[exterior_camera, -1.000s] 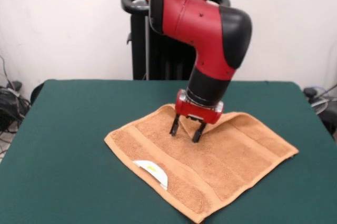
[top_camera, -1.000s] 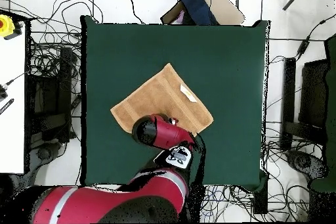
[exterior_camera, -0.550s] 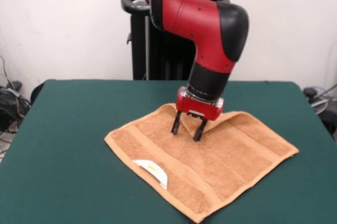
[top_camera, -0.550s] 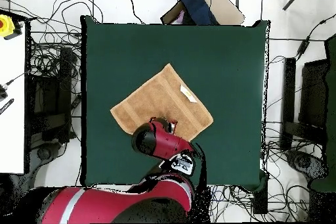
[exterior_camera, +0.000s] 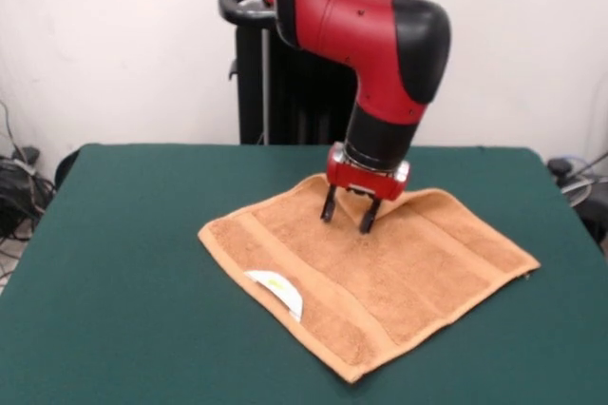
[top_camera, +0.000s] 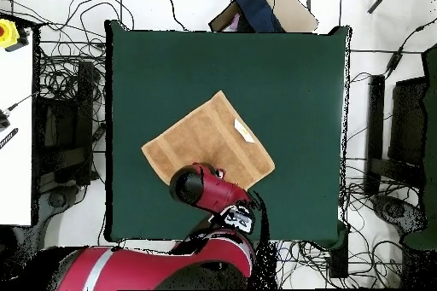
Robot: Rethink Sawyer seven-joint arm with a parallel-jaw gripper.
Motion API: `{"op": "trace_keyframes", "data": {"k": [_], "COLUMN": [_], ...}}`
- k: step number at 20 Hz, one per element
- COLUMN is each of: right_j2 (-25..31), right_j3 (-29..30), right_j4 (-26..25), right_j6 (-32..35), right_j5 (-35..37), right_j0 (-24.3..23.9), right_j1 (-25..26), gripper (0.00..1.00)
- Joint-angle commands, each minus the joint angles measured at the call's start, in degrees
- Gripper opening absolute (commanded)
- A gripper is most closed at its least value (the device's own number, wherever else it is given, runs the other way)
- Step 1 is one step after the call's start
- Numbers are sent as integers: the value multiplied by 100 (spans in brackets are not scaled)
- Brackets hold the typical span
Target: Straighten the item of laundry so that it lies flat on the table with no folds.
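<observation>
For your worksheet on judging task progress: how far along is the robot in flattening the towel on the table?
Mostly done: the towel lies spread on the green table, tag showing. In hand: the open gripper presses near its far edge, where a slight ridge shows. Left: smoothing that edge and withdrawing.

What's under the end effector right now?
The orange towel, near its far edge; the end effector tips reach its surface. The green table lies beneath. That edge is not pinched.
</observation>
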Motion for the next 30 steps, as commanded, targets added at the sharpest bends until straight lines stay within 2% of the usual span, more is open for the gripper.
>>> {"op": "trace_keyframes", "data": {"k": [1, 7, 17, 20, 24, 30], "right_j2": [888, 1036, 1096, 1013, 755, 734], "right_j3": [350, 208, -61, -128, -177, -119], "right_j4": [194, 101, -25, -88, -217, -247], "right_j6": [984, 914, 706, 687, 773, 865], "right_j5": [1952, 1793, 2470, 2915, 3578, 3667], "right_j0": [-373, -510, -592, -529, -322, -286], "right_j1": [427, 628, 701, 604, 234, 71], "gripper": [100, 100, 100, 100, 100, 100]}}
